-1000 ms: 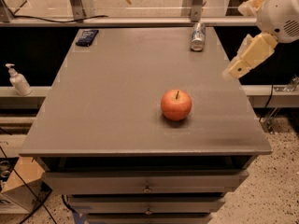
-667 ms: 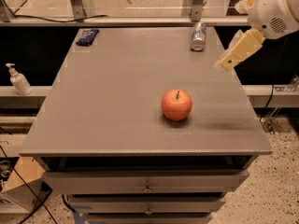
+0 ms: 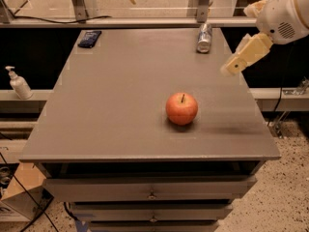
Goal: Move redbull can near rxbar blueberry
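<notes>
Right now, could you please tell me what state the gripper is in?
Gripper: open; it hovers at the right edge of the table, near the redbull can.

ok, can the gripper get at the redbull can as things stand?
Probably yes. The gripper hangs above the right edge of the table, close to the redbull can at the far right. Nothing stands between them; the apple sits well clear, nearer the front.

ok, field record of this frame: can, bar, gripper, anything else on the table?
can: slim silver-and-blue metal redbull can, far right corner of grey table
bar: flat dark blue rxbar blueberry wrapper, far left corner, apart from can
gripper: cream gripper, over table's right edge, nearer than can, touching nothing
other: round red-orange apple, centre-right of table
</notes>
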